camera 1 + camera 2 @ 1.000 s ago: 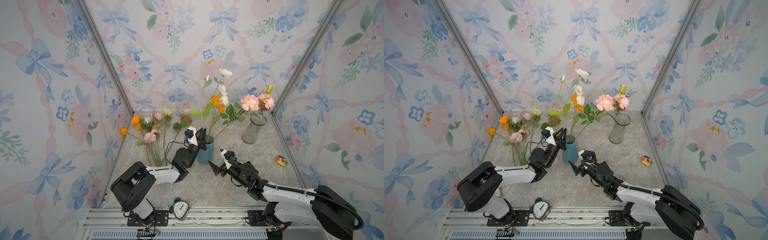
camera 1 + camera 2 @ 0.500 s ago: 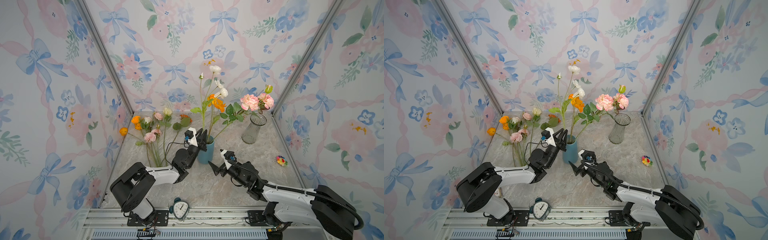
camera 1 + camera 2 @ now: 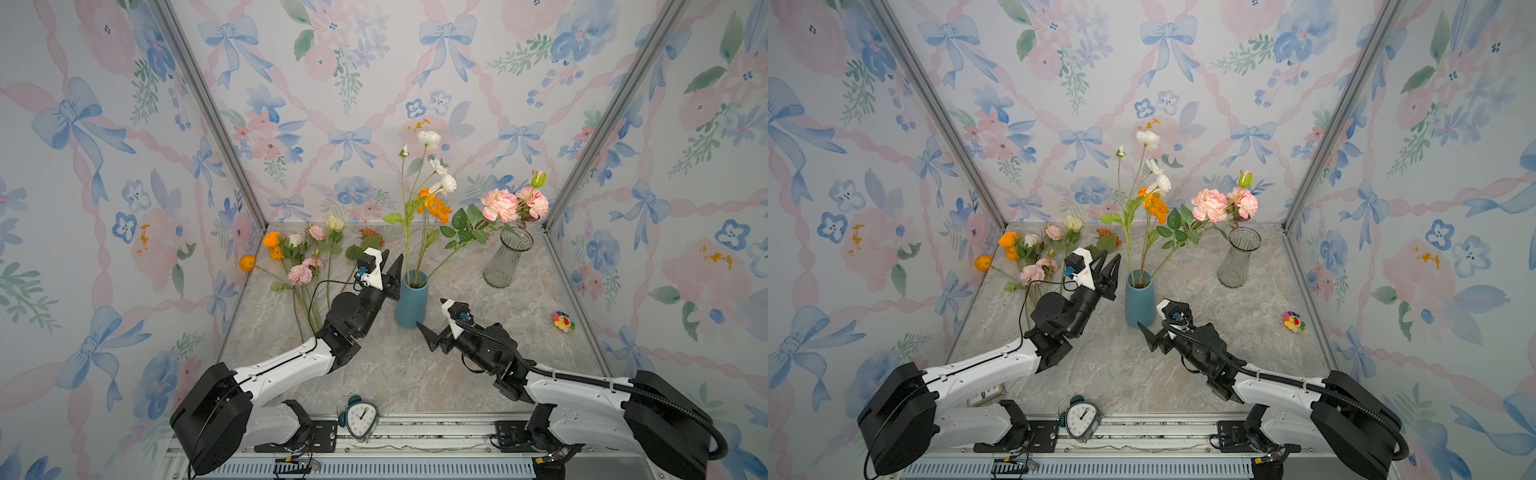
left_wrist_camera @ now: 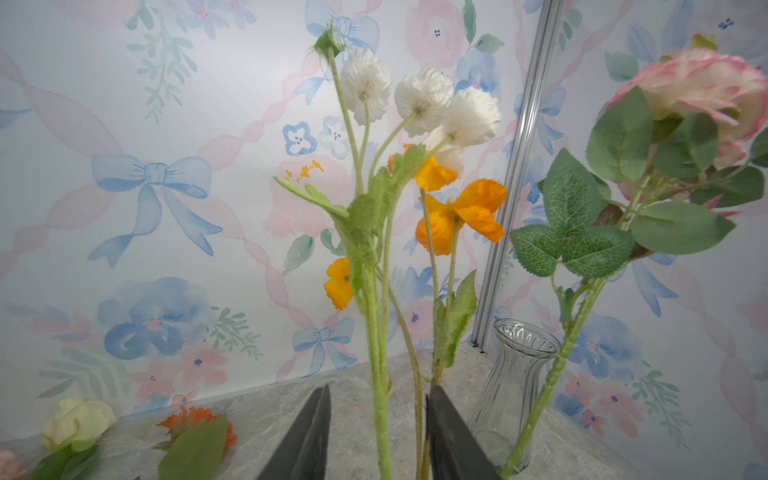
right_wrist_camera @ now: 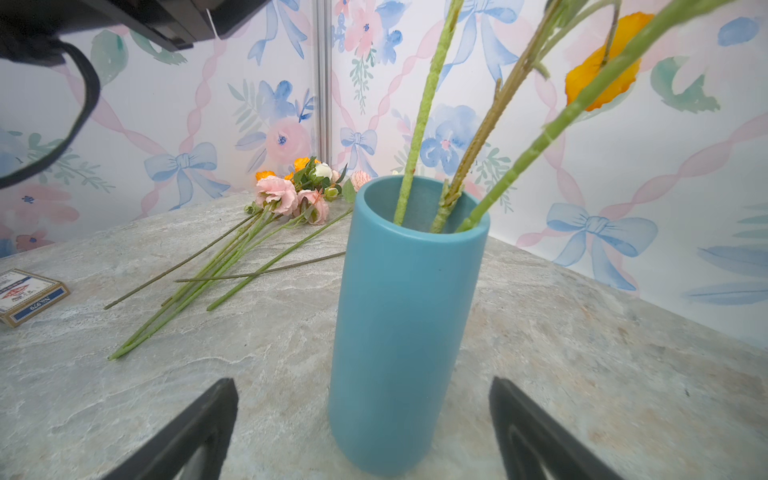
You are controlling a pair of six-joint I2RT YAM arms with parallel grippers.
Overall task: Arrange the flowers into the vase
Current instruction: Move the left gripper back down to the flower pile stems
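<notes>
**Left jaws apart, short of stem**

Left gripper (image 4: 376, 388) stands parted, the white-flower stem (image 4: 380, 365) beyond its fingertips and planted in the blue vase (image 3: 411, 301). Right gripper (image 5: 362, 382) is spread wide, empty, facing that vase. Loose flowers (image 3: 299, 270) lie on the tabletop (image 3: 395, 374).

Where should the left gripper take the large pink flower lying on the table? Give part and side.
Probably the bare stem below the bloom of the large pink flower, from above, jaws across the stem. It lies flat on the table, bloom toward the back wall; neighbouring stems crowd it.
</notes>
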